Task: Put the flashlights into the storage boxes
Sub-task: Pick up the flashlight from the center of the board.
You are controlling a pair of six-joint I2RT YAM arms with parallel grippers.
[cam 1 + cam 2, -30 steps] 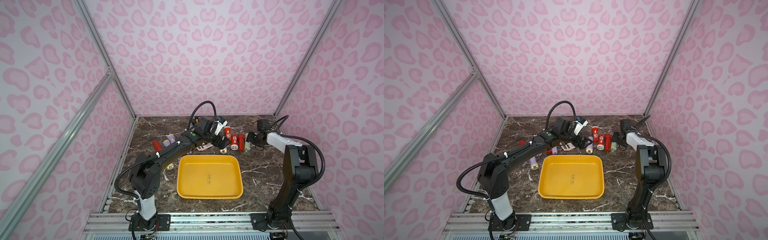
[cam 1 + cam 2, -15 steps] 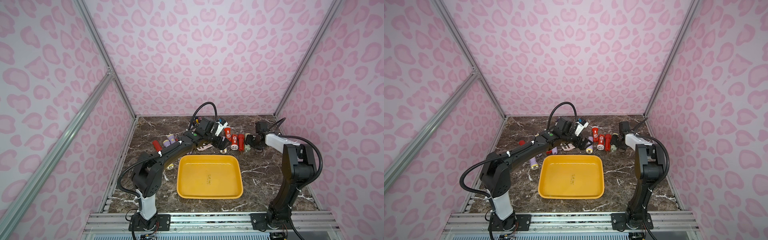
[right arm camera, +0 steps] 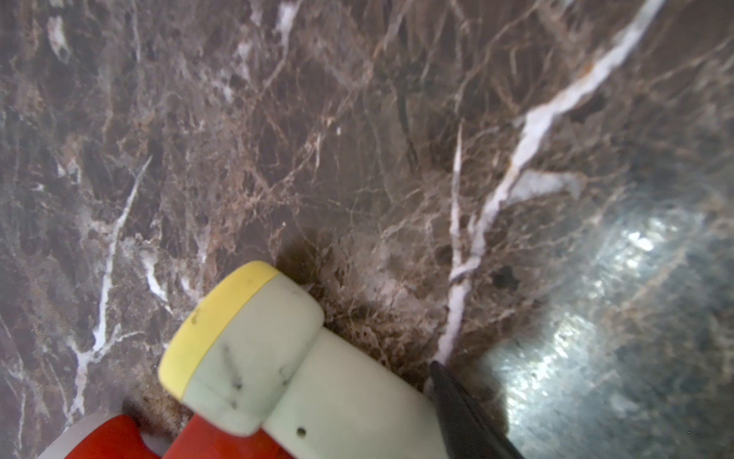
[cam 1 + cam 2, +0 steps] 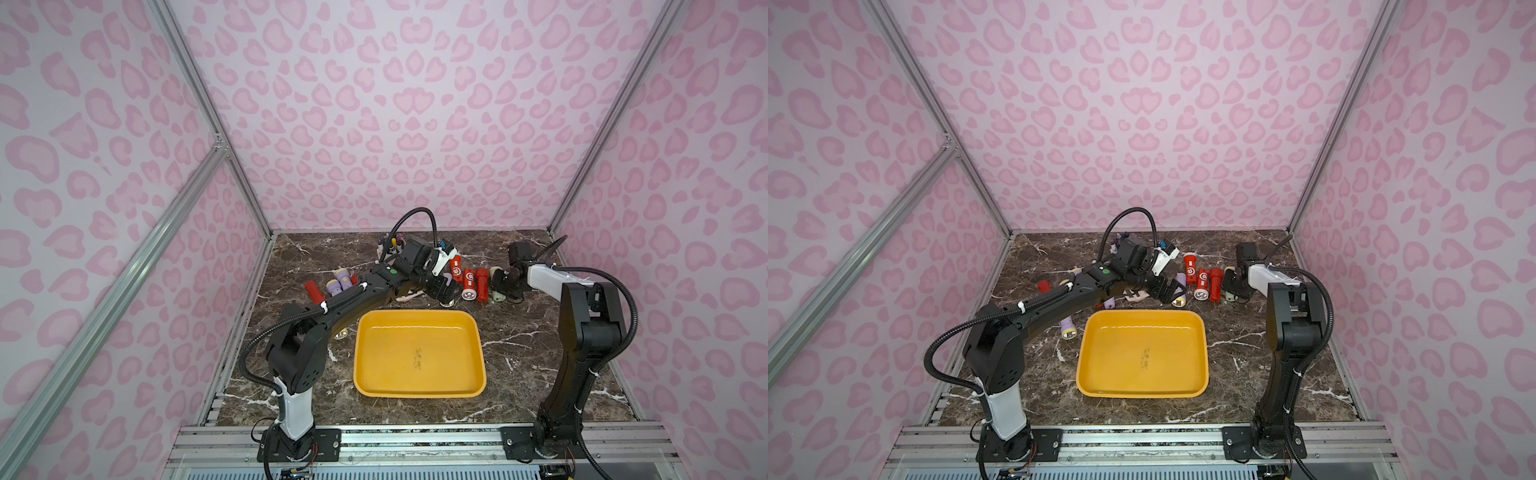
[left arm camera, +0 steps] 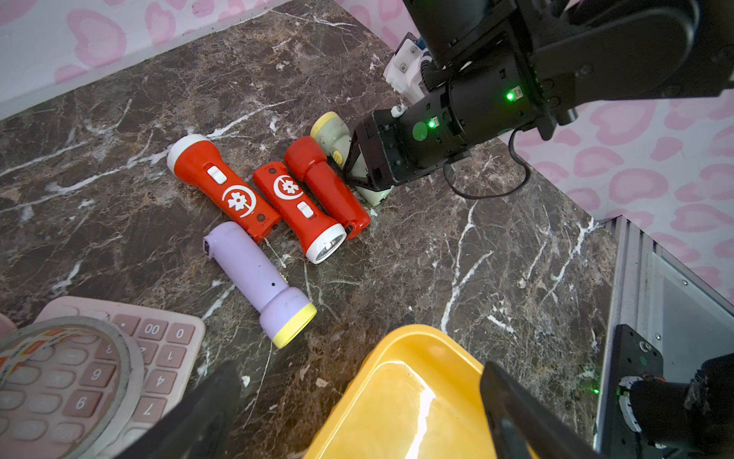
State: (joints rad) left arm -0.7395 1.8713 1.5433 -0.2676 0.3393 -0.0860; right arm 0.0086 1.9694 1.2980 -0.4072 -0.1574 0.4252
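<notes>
Two black robot arms reach over a dark brown marble desk (image 4: pixel 540 353) inside a pink-spotted enclosure.

Over the last second the right claw (image 4: pixel 503 286) has lowered onto the pale green plastic flashlight with a yellow rim (image 4: pixel 497 293). This flashlight lies at the end of a row, beside three red plastic flashlights (image 5: pixel 298 206). The jaws now straddle its body, but whether they already pinch it cannot be told. It lies on the desk, so this looks like the start of the first pick-up.

The left claw (image 5: pixel 359 369) has barely shifted. It hangs with jaws wide and empty above the far rim of the shallow yellow-orange plastic tray (image 4: pixel 415 340), near a lilac flashlight with a yellow rim (image 5: pixel 258 278). The tray holds nothing, so the whole task lies ahead.

Both top views show the bare tray and more lilac and red flashlights (image 4: pixel 340 280) on the desk's left, which the wrist views miss. Only the left wrist view shows a flat pink calculator (image 5: pixel 163 353) with a roll of tape (image 5: pixel 59 377) lying on it. The right wrist view shows the green flashlight (image 3: pixel 254 357) close up, with one dark finger (image 3: pixel 468 421) just beside its body. The other finger is out of frame.
</notes>
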